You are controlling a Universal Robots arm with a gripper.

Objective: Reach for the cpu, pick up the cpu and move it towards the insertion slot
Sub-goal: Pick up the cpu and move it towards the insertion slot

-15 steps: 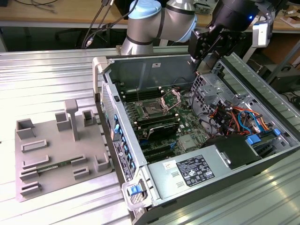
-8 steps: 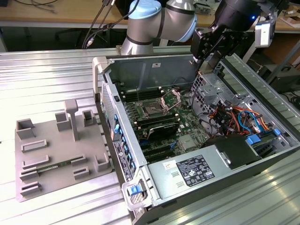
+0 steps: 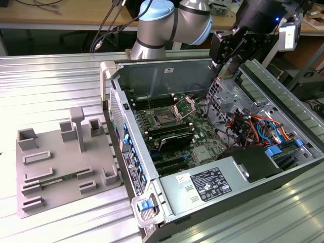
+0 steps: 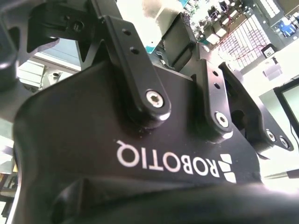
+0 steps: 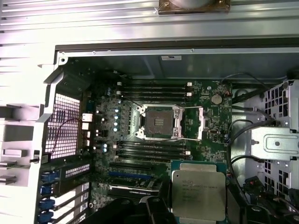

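Cpu [image 5: 198, 193] in hand [image 3: 231, 67] — apart from insertion slot [image 5: 159, 122]

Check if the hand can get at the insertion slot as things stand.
Probably yes. The insertion slot lies bare, its bracket swung open, nothing over it, and the case side is off. The hand hangs above the case, holding the cpu.

Cpu [image 5: 198, 190]: flat square chip, silvery metal top, thin greenish rim. Top face turned toward first wrist view, edges roughly square with socket frame. Raised clear of board, not seated, apart from insertion slot [image 5: 159, 122]. Insertion slot: dark square socket, empty, shiny hinged bracket swung open. Exterior view: insertion slot [image 3: 163, 120] mid-case, open bracket at 2 o'clock of socket.
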